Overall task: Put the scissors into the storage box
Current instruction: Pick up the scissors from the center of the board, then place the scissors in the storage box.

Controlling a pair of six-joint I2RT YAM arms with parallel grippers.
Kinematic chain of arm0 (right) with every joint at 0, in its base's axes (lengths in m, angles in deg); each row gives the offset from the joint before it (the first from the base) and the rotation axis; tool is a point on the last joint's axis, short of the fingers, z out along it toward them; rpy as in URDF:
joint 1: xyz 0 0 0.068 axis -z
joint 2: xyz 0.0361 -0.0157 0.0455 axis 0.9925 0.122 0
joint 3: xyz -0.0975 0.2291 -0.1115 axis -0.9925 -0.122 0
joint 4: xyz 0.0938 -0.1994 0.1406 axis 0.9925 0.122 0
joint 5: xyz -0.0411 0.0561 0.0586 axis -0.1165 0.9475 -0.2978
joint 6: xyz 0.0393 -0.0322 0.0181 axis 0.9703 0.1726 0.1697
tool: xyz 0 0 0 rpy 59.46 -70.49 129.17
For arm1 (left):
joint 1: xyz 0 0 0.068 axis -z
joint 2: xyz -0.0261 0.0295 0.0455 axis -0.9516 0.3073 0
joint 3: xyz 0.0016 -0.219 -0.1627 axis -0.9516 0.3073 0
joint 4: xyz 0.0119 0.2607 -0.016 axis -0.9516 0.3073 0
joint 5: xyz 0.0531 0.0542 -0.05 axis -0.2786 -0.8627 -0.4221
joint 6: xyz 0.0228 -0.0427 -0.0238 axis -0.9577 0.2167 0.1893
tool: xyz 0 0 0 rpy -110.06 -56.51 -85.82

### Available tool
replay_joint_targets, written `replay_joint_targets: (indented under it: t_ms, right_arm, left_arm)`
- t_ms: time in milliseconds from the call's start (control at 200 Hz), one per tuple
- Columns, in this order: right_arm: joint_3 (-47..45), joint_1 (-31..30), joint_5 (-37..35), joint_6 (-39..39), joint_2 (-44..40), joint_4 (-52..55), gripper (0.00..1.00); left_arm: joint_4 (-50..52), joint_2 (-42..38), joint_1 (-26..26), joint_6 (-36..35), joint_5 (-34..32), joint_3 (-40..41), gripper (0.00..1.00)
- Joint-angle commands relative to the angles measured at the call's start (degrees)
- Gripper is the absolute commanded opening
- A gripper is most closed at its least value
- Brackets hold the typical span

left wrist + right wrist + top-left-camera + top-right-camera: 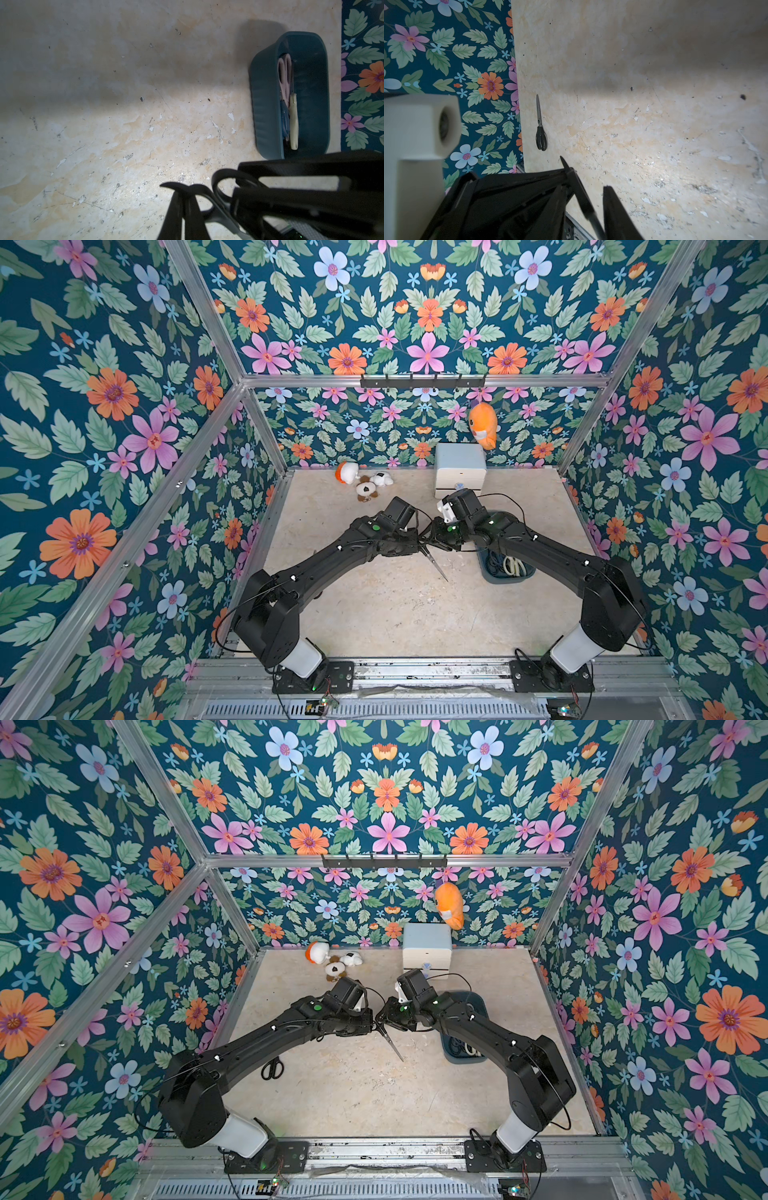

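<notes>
Left fingers (176,207) clenched; right fingers' (616,212) state unclear; black-handled scissors (434,562) hang between them, storage box (264,124) near.

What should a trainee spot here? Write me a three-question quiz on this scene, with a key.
1. Which pair lies in the box? A cream-handled, B red-handled, C green-handled.
2. True or false: every pair is already in the box.
3. Fill in: the raised pair has ___ handles.
Key: 1 A; 2 false, a loose pair lies outside; 3 black.
</notes>
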Motion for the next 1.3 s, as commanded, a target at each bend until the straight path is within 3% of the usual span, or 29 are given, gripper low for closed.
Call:
replay_joint_targets:
  t_ms: [0,285,485,715,920,1055,1215,1295]
  right_arm:
    - [0.7,-0.6,-0.1,0.0,0.5,-2.0,0.26]
    - [1.7,-1.5,-0.3,-0.2,1.0,-1.6,0.1]
    - [1.1,-1.6,-1.6,-1.1,0.0,-0.6,0.05]
    - [0.1,-1.6,-5.4,-3.3,-2.1,3.3,0.03]
    - [-2.9,-0.9,-10.1,-5.6,-4.8,8.6,0.03]
    - [-5.6,3.0,-13.4,-6.8,-8.6,12.6,0.03]
    - [-8.9,13.2,-16.2,-7.9,-14.5,15.9,0.02]
    - [-9.6,19.0,-16.5,-8.8,-16.2,16.7,0.01]
  left_arm:
    - [-1.5,-0.7,0.0,0.1,0.3,0.6,0.0]
    - [-1.4,-2.1,0.1,0.3,0.2,1.3,0.0]
    - [-1.8,-3.2,0.1,0.4,0.7,1.6,0.0]
    - [-1.3,-3.9,0.0,-0.2,-0.4,1.1,0.26]
    - [-0.1,-3.8,-0.3,-0.1,-1.4,1.0,0.37]
    - [1.0,-4.1,-0.7,0.3,-4.2,1.6,0.37]
    - [3.1,-3.6,-1.9,1.2,-6.6,4.7,0.38]
    - [3.1,-3.4,-2.9,2.7,-5.4,6.9,0.5]
